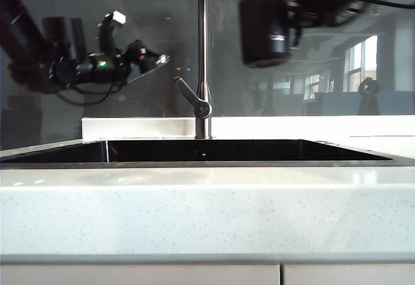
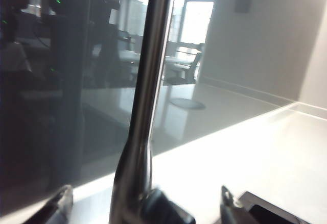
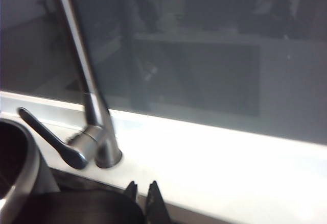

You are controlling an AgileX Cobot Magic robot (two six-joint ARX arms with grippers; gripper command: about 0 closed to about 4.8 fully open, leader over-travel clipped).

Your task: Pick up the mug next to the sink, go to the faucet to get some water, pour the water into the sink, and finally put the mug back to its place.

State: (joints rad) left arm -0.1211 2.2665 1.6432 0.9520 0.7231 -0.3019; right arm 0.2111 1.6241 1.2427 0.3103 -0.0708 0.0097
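Note:
The matte black mug (image 1: 264, 28) hangs high in the air just right of the faucet (image 1: 203, 51). My right gripper (image 1: 295, 20) holds it from the right side. In the right wrist view the mug's silver rim (image 3: 20, 183) shows beside the right gripper (image 3: 142, 191), whose tips stand close together, shut on the mug. The left gripper (image 1: 150, 61) hovers left of the faucet pipe, a little above the lever (image 1: 188, 93). In the left wrist view its fingers (image 2: 59, 203) are wide apart, open, with the faucet pipe (image 2: 145, 96) seen between them. The dark sink (image 1: 194, 152) lies below.
A pale speckled stone counter (image 1: 207, 213) runs along the front of the sink, with a raised white ledge (image 1: 311, 126) behind it. A dark glass panel (image 1: 130, 12) stands close behind the faucet and both arms.

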